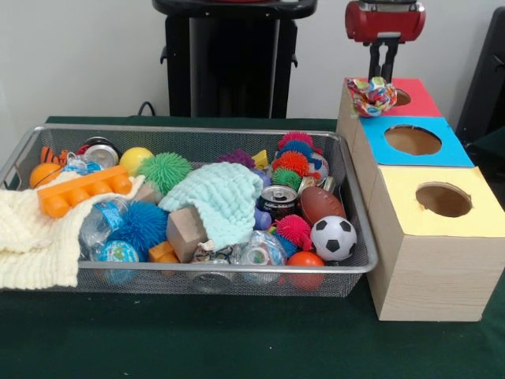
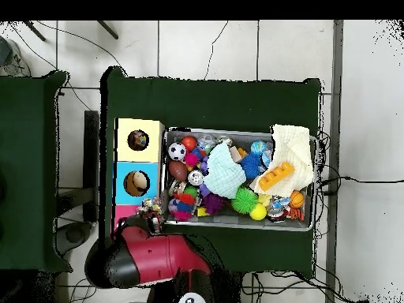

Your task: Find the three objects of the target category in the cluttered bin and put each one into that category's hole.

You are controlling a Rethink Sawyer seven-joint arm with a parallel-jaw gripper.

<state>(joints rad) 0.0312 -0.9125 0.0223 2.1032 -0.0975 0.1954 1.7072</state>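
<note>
My gripper (image 1: 383,77) hangs over the red box (image 1: 417,101) at the far end of the box row, shut on a crumpled multicoloured wrapper (image 1: 371,95). The wrapper sits at the box's left edge, just left of its round hole (image 1: 402,97). In the overhead view the gripper (image 2: 148,209) and wrapper (image 2: 147,207) lie between the red box (image 2: 125,213) and the bin's corner. In the mesh bin (image 1: 237,268) lie a dark crushed can (image 1: 278,201) and clear crumpled plastic (image 1: 101,223), partly buried.
A blue box (image 1: 450,150) and a yellow box (image 1: 410,237), each with a hole, stand in line beside the bin. The bin also holds spiky balls (image 1: 164,170), a soccer ball (image 1: 333,238), a football (image 1: 321,204), a mint cloth (image 1: 223,197), a cream cloth (image 1: 31,237), an orange brick (image 1: 85,189).
</note>
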